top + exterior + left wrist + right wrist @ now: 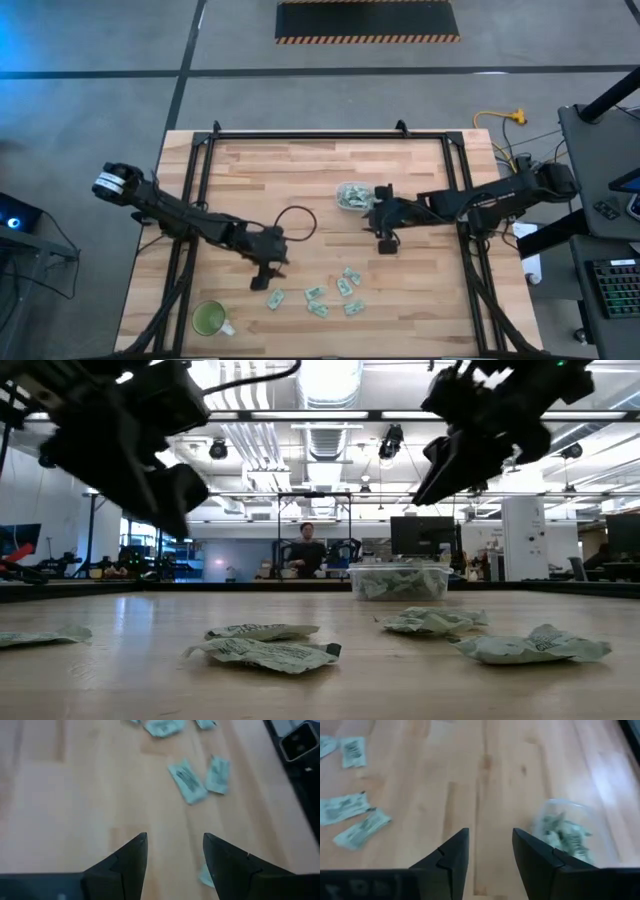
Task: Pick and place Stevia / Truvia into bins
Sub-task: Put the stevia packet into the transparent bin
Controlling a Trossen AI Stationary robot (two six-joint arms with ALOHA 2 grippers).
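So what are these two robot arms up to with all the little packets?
They are sorting sachets into a clear tub, which already holds several. The right gripper hangs open and empty beside the tub. The left gripper, also open and empty, hovers near the loose sachets on the wooden table. A green cup stands at one corner.

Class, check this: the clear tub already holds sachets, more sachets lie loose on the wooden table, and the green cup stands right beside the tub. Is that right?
Not quite. The green cup stands at the table's near left corner, far from the clear tub, as the high view shows. The rest holds: the tub holds sachets, and loose sachets lie on the wooden table.
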